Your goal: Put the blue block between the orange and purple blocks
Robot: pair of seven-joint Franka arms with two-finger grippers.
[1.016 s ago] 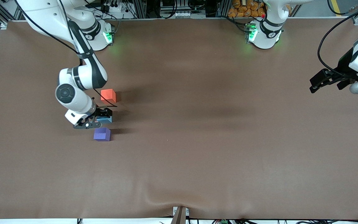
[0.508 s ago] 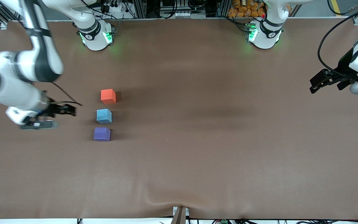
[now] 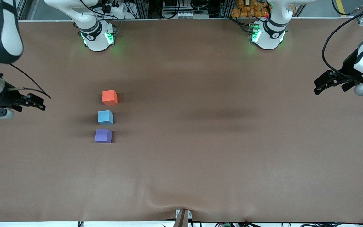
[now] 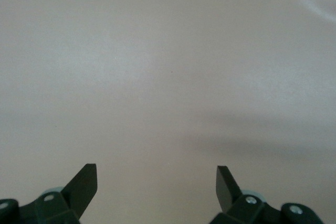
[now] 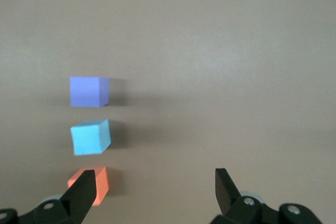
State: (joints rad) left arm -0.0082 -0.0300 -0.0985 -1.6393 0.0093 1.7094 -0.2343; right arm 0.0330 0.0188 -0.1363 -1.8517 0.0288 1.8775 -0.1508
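Note:
The blue block [image 3: 105, 117] sits on the brown table, in a line between the orange block [image 3: 109, 97], which is farther from the front camera, and the purple block [image 3: 103, 136], which is nearer. Small gaps separate them. My right gripper [image 3: 38, 104] is open and empty, over the table's edge at the right arm's end, well away from the blocks. Its wrist view shows the purple block [image 5: 88, 91], the blue block [image 5: 90, 137] and the orange block [image 5: 100, 182], with the gripper [image 5: 155, 177] open. My left gripper [image 3: 317, 86] is open and empty over the left arm's end and waits; its wrist view [image 4: 156, 171] shows only bare table.
The brown table cover [image 3: 200, 157] has a small wrinkle at its front edge [image 3: 169, 205]. The two arm bases [image 3: 96, 34] [image 3: 268, 33] stand along the back edge.
My right gripper has let go of the blue block and swung away from the blocks toward the right arm's end of the table. The blue block stays between the other two. The left arm has not moved.

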